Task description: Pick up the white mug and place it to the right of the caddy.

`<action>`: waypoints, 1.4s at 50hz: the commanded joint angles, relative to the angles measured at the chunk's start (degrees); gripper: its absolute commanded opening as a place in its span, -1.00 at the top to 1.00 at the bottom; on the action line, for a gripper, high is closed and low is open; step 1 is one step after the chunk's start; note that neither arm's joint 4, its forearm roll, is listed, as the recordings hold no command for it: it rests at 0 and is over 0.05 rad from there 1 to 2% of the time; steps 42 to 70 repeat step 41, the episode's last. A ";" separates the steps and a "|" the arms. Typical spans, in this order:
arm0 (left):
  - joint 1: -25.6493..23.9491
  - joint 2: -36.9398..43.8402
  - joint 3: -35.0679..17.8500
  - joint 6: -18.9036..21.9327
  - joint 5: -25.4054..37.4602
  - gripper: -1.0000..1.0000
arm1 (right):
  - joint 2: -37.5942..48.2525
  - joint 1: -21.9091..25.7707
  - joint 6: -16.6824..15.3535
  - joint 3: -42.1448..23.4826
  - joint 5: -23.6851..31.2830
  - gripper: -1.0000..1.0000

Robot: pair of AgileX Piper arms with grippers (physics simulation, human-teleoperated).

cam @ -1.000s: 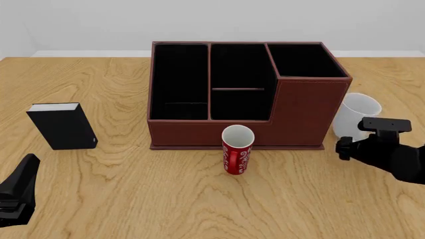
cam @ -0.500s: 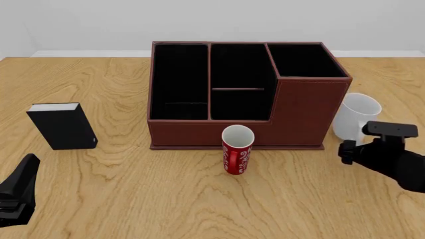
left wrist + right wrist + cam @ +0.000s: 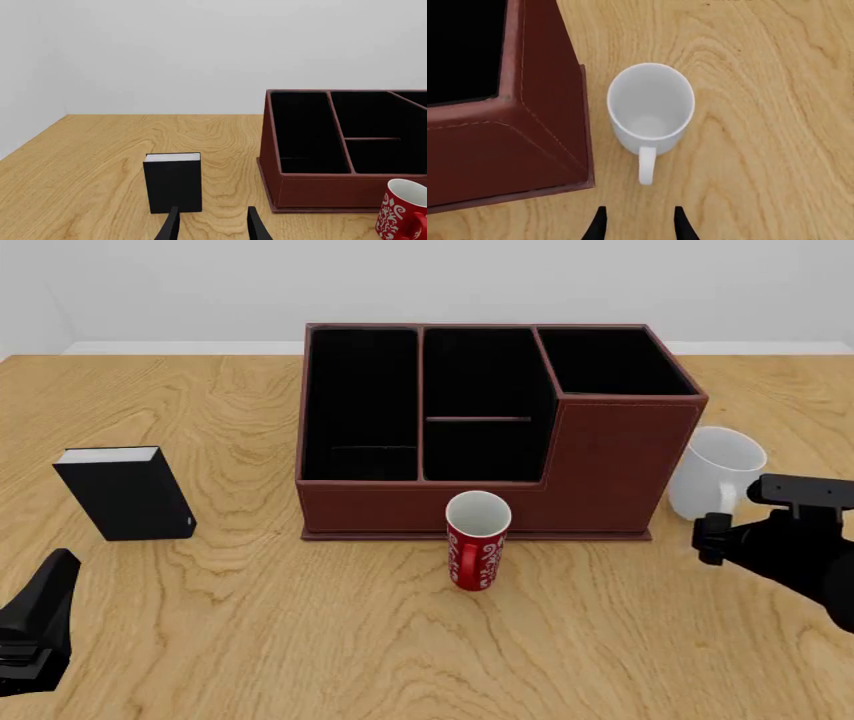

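Note:
The white mug (image 3: 715, 470) stands upright on the table, just right of the caddy (image 3: 487, 430), apart from its right wall. In the right wrist view the mug (image 3: 650, 106) shows from above, empty, its loop handle (image 3: 646, 169) pointing toward my right gripper (image 3: 639, 225). That gripper is open, holds nothing, and its fingertips stop short of the handle. My right arm (image 3: 787, 545) hovers on the near side of the mug. My left gripper (image 3: 212, 227) is open and empty at the near left (image 3: 40, 620), far from both.
A slim red mug with white swirls (image 3: 477, 540) stands before the caddy's front wall. A small black book-like box (image 3: 124, 493) stands upright at the left. The caddy's corner (image 3: 527, 125) lies close beside the white mug.
My right arm has drifted right and slightly toward the near edge. The white mug, the caddy and the left arm have not moved.

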 commanded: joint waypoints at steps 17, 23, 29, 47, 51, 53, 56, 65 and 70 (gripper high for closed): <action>0.01 -0.01 0.00 0.00 0.00 -1.00 | -10.39 1.16 0.47 1.38 5.82 -1.00; 0.01 -0.01 0.00 0.00 0.00 -1.00 | -11.87 1.51 0.34 1.26 6.99 -1.00; 0.00 0.00 0.00 0.01 0.00 -1.00 | -13.39 1.51 0.27 1.16 8.10 -1.00; 0.00 -0.01 0.00 0.01 0.00 -1.00 | -16.24 1.88 -0.01 0.97 10.35 -1.00; 0.00 -0.01 0.00 0.01 0.00 -1.00 | -16.24 1.88 -0.01 0.97 10.35 -1.00; 0.00 -0.01 0.00 0.01 0.00 -1.00 | -16.24 1.88 -0.01 0.97 10.35 -1.00; 0.00 -0.01 0.00 0.01 0.00 -1.00 | -16.24 1.88 -0.01 0.97 10.35 -1.00; 0.00 -0.01 0.00 0.01 0.00 -1.00 | -16.24 1.88 -0.01 0.97 10.35 -1.00; 0.00 -0.01 0.00 0.01 0.00 -1.00 | -16.24 1.88 -0.01 0.97 10.35 -1.00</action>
